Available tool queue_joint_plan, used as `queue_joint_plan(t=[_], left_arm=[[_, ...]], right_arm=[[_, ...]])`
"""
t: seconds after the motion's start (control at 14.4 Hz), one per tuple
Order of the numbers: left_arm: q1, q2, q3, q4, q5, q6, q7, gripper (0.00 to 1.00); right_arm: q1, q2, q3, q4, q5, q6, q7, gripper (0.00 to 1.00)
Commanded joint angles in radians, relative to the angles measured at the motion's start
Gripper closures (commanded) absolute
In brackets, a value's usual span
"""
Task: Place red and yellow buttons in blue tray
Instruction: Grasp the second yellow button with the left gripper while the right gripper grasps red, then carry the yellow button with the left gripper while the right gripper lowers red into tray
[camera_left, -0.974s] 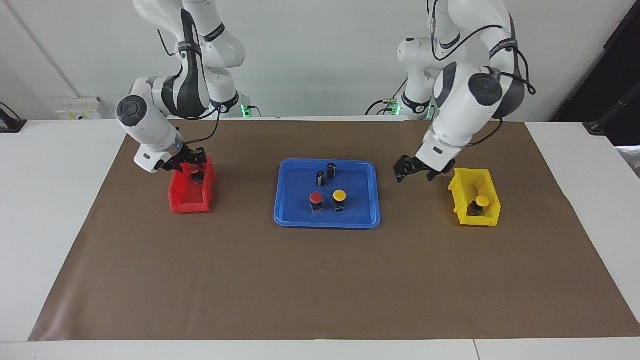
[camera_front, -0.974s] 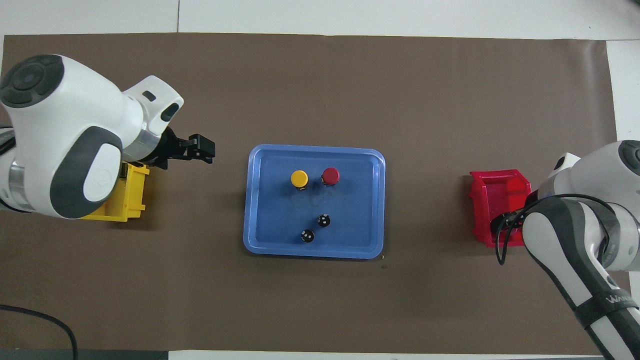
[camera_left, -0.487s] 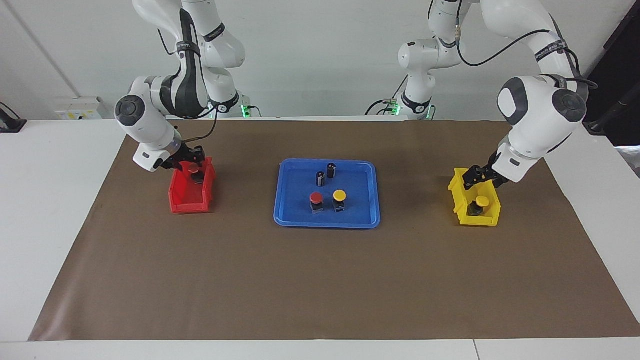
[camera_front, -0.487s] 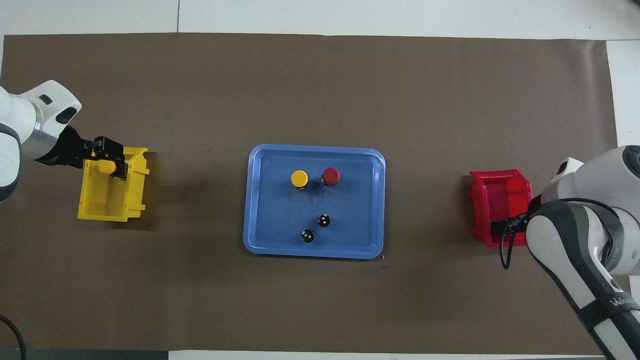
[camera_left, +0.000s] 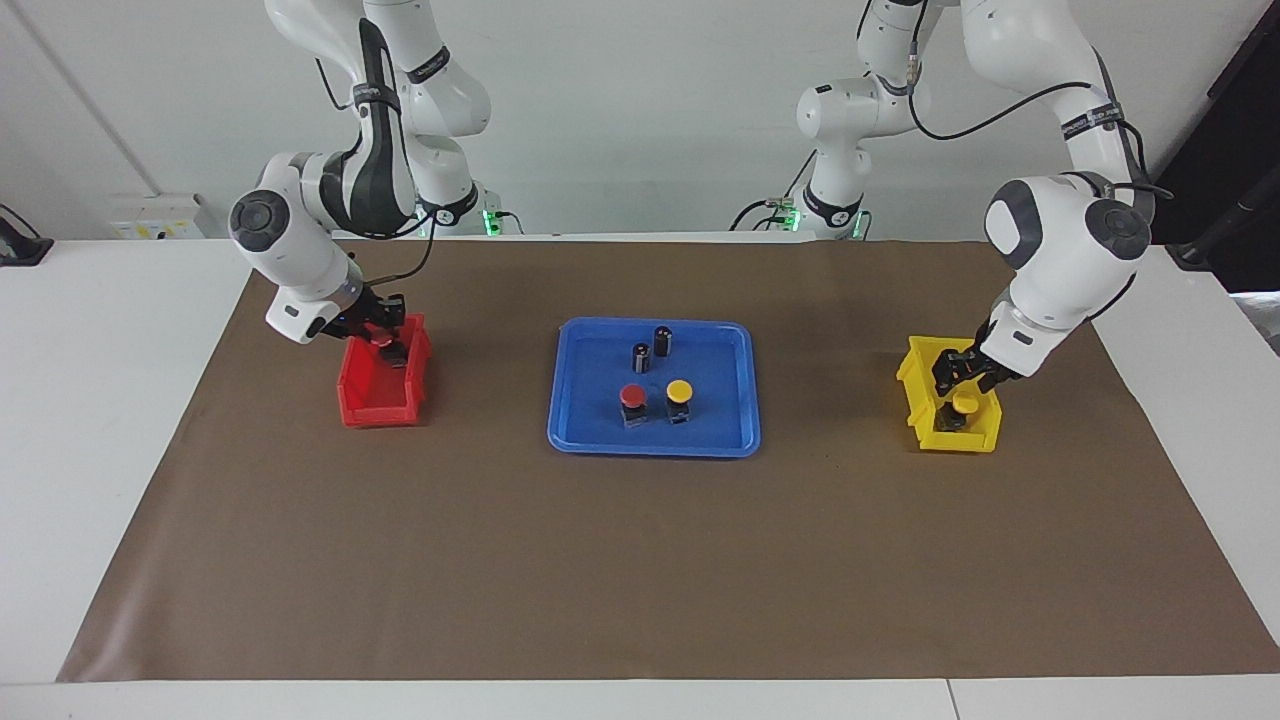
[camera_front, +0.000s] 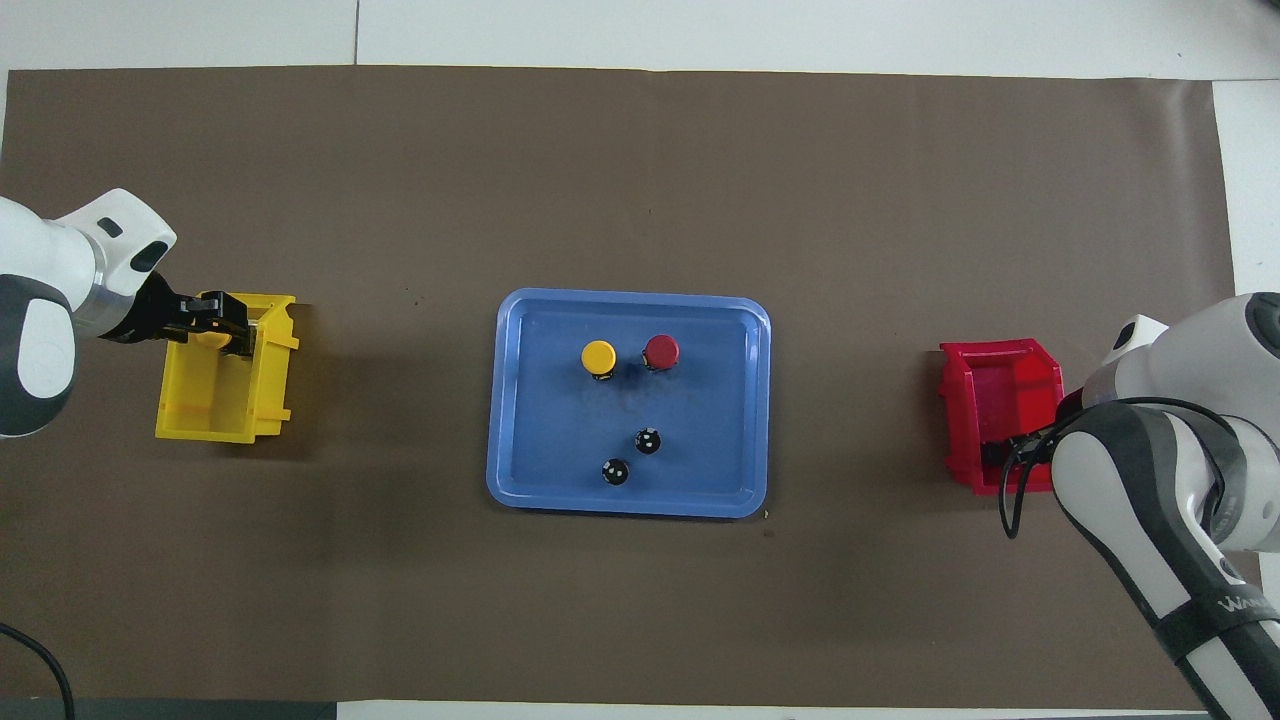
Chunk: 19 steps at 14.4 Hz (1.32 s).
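Facing view
Blue tray (camera_left: 574, 420): we see it at the middle of the brown mat (camera_left: 640, 560), between the two bins.
Buttons in tray: a red-capped button (camera_left: 632, 398) and a yellow-capped button (camera_left: 679, 393) stand side by side on the part of the tray farther from the robots.
Dark cylinders (camera_left: 651, 348): two, upright, in the tray, nearer to the robots than the buttons.
Right gripper (camera_left: 384, 338): down in the red bin (camera_left: 372, 405), at its end nearer to the robots; we read its jaws as pressed onto the red button (camera_left: 383, 342) there.
Left gripper (camera_left: 962, 381): lowered into the yellow bin (camera_left: 922, 395), right over the yellow button (camera_left: 964, 404); we cannot tell how its jaws stand or whether they touch the cap.

Overhead view
Blue tray (camera_front: 520, 480): we count the same four things in it, the yellow cap (camera_front: 598, 356) just beside the red cap (camera_front: 661, 350).
Left gripper (camera_front: 222, 322): over the end of the yellow bin (camera_front: 215, 405) farther from the robots, covering most of the button.
Right gripper: partly hidden under its own arm, in the red bin (camera_front: 1000, 385).
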Motion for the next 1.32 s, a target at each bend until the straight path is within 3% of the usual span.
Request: queue_joint_plan(t=[0.0,0.14,0.56,0.77,0.9,1.25], left_arm=[[0.015,0.016,-0.009,-0.023,0.025,0.046,0.005,0.39],[0.015,0.022,-0.009,-0.023,0.025,0.061,0.005,0.46],[0.017,0.035,-0.009,-0.023,0.025,0.083,0.006,0.49],[0.027,0.042,-0.009,-0.023,0.025,0.083,0.009,0.77],[0.027,0.042,-0.009,-0.006,0.025,0.069,0.014,0.96],[0.009,0.027,-0.019,0.199,0.017,-0.251,0.008,0.99]], right_arm=[[-0.009,-0.023,0.008,-0.016,0.009,0.015,-0.02,0.72],[-0.006,-0.006,0.008,0.045,0.009,-0.015,-0.02,0.72],[0.004,0.113,0.019,0.384,0.006,-0.256,0.025,0.72],[0.105,0.174,0.019,0.54,0.009,-0.328,0.18,0.72],[0.206,0.207,0.019,0.591,0.01,-0.309,0.34,0.72],[0.406,0.237,0.019,0.522,0.071,0.03,0.661,0.72]])
